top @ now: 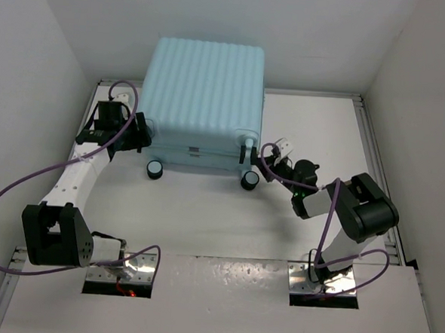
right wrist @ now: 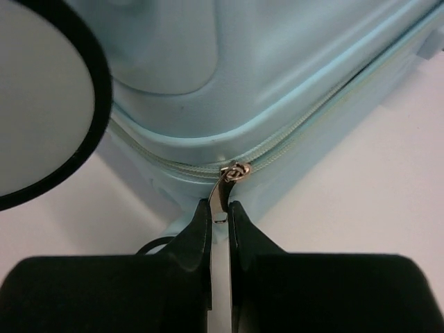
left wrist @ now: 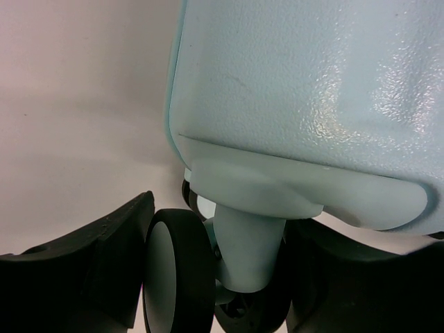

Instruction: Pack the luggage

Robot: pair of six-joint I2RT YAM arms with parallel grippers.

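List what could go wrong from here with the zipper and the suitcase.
1. The right gripper pinches only the thin metal zipper pull. It may slip free as the zip curves round the corner of the luggage.
2. The left gripper straddles a caster, a rolling part. If that is the only brace, the luggage may swivel or slide on the table.

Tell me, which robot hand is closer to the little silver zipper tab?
The right. The right gripper pinches the zipper tab at the right near corner of the luggage. The left gripper is over at the other near corner, clamped around a caster wheel.
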